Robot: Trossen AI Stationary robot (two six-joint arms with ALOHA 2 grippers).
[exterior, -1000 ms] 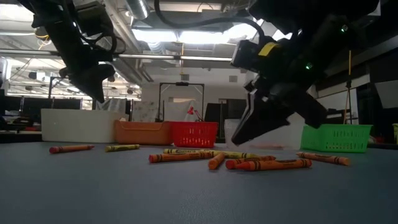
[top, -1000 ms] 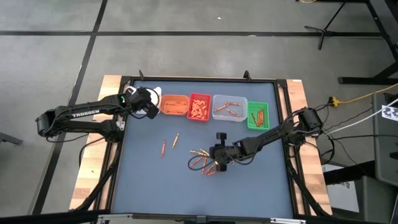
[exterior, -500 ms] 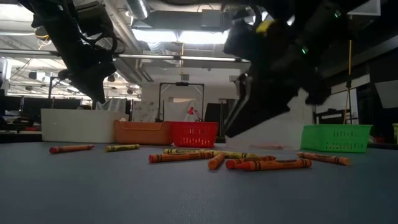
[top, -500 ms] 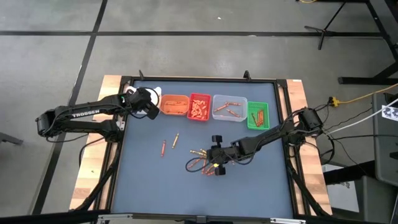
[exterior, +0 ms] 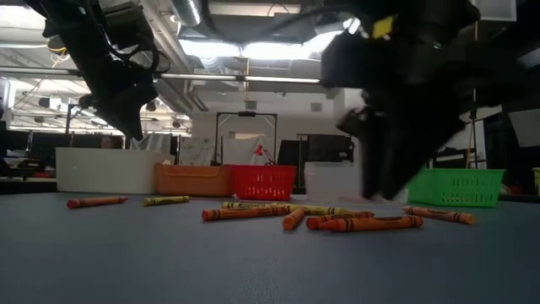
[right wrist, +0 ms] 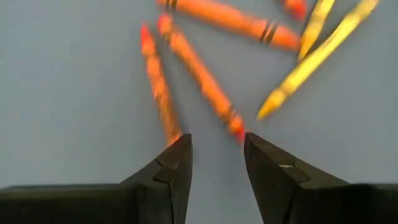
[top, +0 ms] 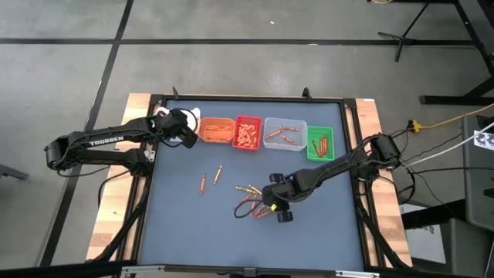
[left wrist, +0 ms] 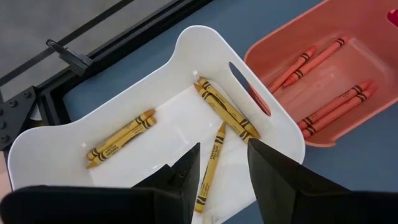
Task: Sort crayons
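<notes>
Several orange and yellow crayons point(top: 251, 202) lie loose in a pile on the blue table's middle, and two more point(top: 210, 178) lie to its left. My right gripper point(right wrist: 216, 155) stands open just above the pile, pointing steeply down, with orange crayons point(right wrist: 199, 74) on the table ahead of its fingertips and nothing between them. My left gripper point(left wrist: 224, 180) hangs open over the white bin point(left wrist: 186, 50) at the far left, which holds several yellow crayons point(left wrist: 227, 115). The orange bin point(left wrist: 323, 56) beside it holds orange ones.
A row of bins runs along the far edge: orange point(top: 217, 130), red point(top: 247, 133), clear point(top: 285, 133) and green point(top: 320, 143), each with crayons inside. The black frame rail point(top: 247, 99) borders the table. Bare blue surface lies toward the near edge.
My right gripper has opened, tipped to point more steeply down and swung toward the table's near edge over the pile. My left gripper has kept still over the white bin.
</notes>
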